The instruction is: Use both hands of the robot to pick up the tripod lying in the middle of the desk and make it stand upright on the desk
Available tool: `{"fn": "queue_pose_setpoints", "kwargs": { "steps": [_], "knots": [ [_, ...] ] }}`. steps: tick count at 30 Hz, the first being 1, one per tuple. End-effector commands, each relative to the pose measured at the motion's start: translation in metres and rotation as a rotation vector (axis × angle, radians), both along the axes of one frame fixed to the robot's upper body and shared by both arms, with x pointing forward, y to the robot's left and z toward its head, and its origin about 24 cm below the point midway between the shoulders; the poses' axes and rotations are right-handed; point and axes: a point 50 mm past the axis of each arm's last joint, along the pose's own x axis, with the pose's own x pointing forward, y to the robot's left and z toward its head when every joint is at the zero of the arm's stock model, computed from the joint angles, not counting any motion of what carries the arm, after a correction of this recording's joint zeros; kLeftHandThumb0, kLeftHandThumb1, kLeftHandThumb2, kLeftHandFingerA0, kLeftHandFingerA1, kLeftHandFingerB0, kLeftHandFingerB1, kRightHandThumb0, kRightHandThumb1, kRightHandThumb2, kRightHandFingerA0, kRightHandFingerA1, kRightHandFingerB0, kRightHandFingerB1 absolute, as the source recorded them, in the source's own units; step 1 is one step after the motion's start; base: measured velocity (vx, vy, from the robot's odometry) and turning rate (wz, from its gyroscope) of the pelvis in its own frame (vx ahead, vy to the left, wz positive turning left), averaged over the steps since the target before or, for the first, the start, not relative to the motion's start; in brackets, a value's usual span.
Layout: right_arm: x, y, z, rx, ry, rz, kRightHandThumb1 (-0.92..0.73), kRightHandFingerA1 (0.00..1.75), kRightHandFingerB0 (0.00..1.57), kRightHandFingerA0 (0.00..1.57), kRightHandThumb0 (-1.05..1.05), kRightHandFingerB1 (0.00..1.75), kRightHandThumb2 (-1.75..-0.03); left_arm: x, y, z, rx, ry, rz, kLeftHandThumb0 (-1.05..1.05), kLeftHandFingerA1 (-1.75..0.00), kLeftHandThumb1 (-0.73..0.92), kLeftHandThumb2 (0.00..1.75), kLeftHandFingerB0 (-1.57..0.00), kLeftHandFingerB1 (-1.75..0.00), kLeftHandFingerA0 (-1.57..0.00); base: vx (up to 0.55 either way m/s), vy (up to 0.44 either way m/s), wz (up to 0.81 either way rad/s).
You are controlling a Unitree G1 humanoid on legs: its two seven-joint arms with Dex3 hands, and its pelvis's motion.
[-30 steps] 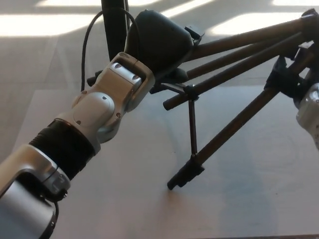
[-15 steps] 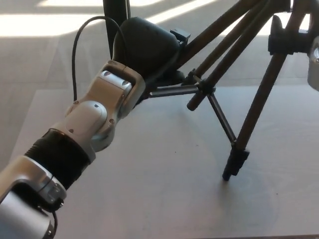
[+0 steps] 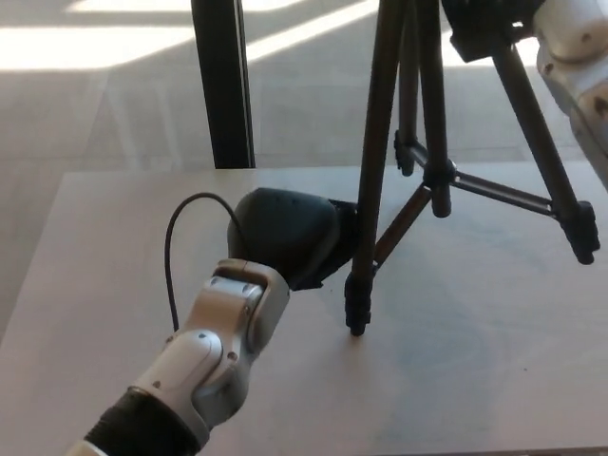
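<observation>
The black tripod (image 3: 434, 176) stands upright on the pale desk (image 3: 475, 370) with its legs spread. One foot (image 3: 356, 326) rests near the desk's middle and another foot (image 3: 583, 242) at the right. My left hand (image 3: 285, 237) presses against the lower part of the near leg (image 3: 369, 218), with its fingers mostly hidden behind its back. My right hand (image 3: 484, 33) is at the top edge, shut on the tripod's upper part, and its white wrist (image 3: 570, 47) comes in from the top right.
A black vertical post (image 3: 223, 85) rises behind the desk's far edge at the left. A thin black cable (image 3: 171, 256) loops off my left wrist. Sunlit floor lies beyond the desk.
The tripod has swung from tilted to upright, and its feet have come down onto the desk. My left hand dropped lower with the leg, and my right hand rose to the top edge.
</observation>
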Motion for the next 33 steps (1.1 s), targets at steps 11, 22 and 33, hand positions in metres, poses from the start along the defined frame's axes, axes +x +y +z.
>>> {"fn": "queue_pose_setpoints", "kwargs": {
  "steps": [11, 22, 33],
  "knots": [
    [-0.010, 0.012, -0.018, -0.006, 0.015, 0.062, -0.29, 1.71, 0.94, 0.98, -0.23, 1.40, -1.47, -0.012, 0.016, -0.031, -0.116, 0.120, 0.119, -0.22, -1.72, 0.69, 0.84, -0.72, -1.41, -0.81, 0.00, 0.000, 0.00],
    [-0.012, -0.034, -0.044, 0.002, 0.035, -0.084, -0.49, 1.73, 0.79, 0.89, -0.28, 1.42, -1.15, -0.026, 0.034, -0.049, -0.059, 0.121, 0.129, -0.22, -1.73, 0.61, 0.83, -0.70, -1.55, -0.86, 0.00, 0.000, 0.00],
    [-0.015, -0.034, -0.039, -0.046, 0.009, -0.084, -0.44, 1.74, 0.82, 0.90, -0.24, 1.42, -1.18, -0.032, 0.038, -0.054, -0.032, 0.132, 0.124, -0.27, -1.65, 0.68, 0.83, -0.73, -1.40, -0.85, 0.00, 0.000, 0.00]
  ]
}}
